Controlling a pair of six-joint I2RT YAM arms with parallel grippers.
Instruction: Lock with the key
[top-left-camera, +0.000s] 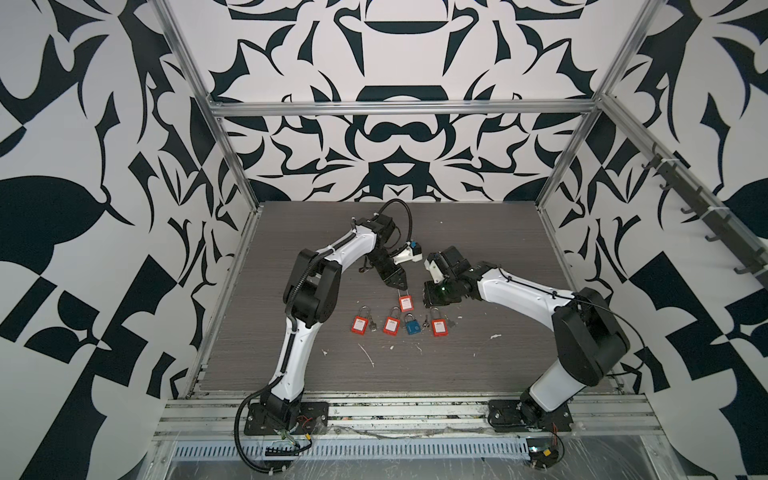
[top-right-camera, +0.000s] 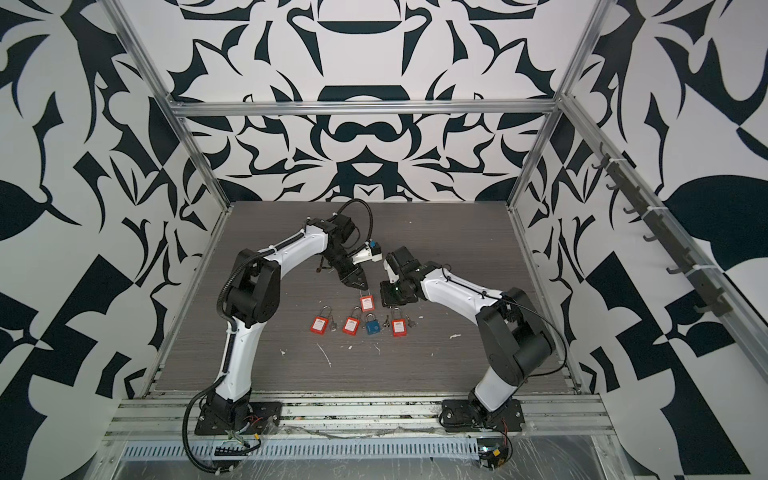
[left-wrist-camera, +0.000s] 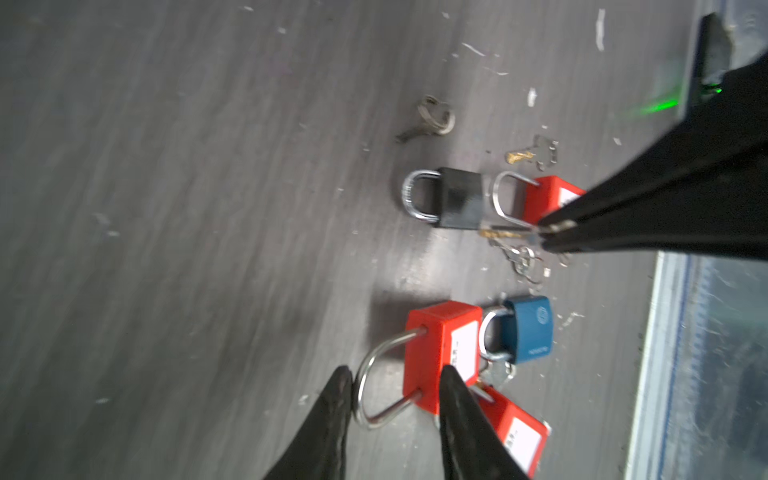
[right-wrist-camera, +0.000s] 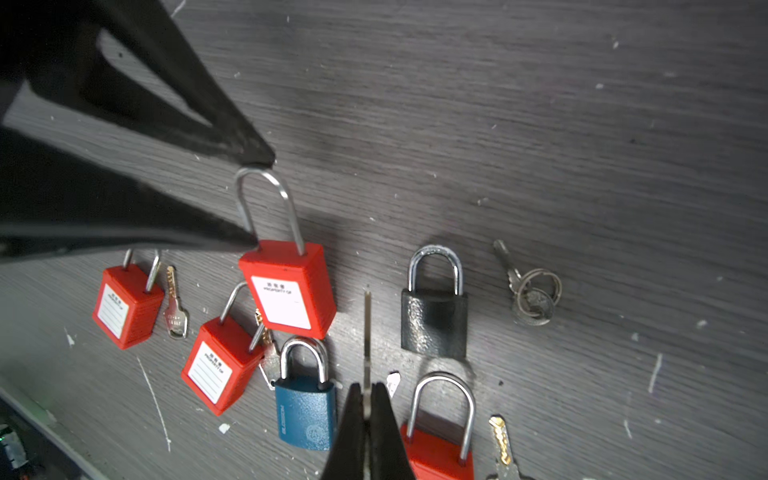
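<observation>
Key (right-wrist-camera: 367, 328) pinched in right jaws hovers beside the red padlock (right-wrist-camera: 291, 291), not yet inserted; left jaws stand spread astride its shackle (right-wrist-camera: 286, 199).

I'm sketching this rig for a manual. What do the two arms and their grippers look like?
The left arm and right arm share white link shells, black joint housings and black base plates. A black corrugated cable loops from the left base. The left gripper and right gripper have black fingers tapering to narrow points. A green light glows near the right wrist.
</observation>
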